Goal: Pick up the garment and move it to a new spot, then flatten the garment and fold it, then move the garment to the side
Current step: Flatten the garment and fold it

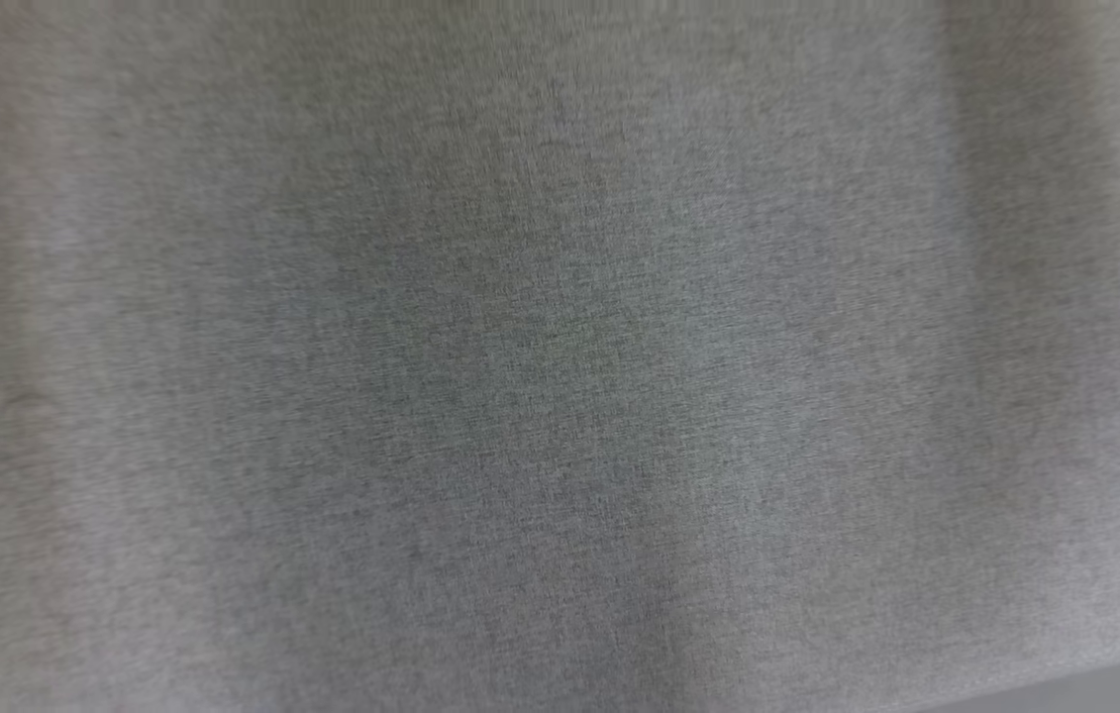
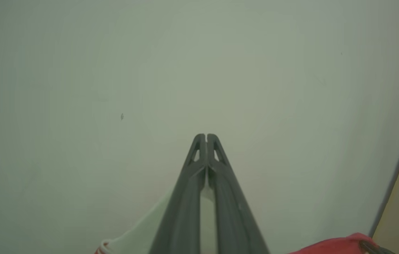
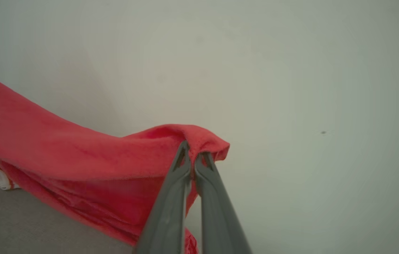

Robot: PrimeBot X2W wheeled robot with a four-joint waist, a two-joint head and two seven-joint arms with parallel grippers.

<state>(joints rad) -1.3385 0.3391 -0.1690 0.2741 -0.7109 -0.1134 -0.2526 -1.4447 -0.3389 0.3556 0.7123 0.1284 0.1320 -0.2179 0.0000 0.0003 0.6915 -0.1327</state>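
Your right gripper (image 3: 194,152) is pinched shut on an edge of the red garment (image 3: 79,155), held up and draping toward the grey surface (image 3: 26,225), while your left gripper (image 2: 206,135) is closed on the garment's white part, so flattening, folding and setting aside likely remain.

Dim, even light; head view blurred, garment (image 3: 79,155) slightly soft.

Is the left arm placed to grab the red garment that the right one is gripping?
It already holds the garment, by its white part. The red garment shows near the left jaws, and the left jaws are shut on the white cloth.
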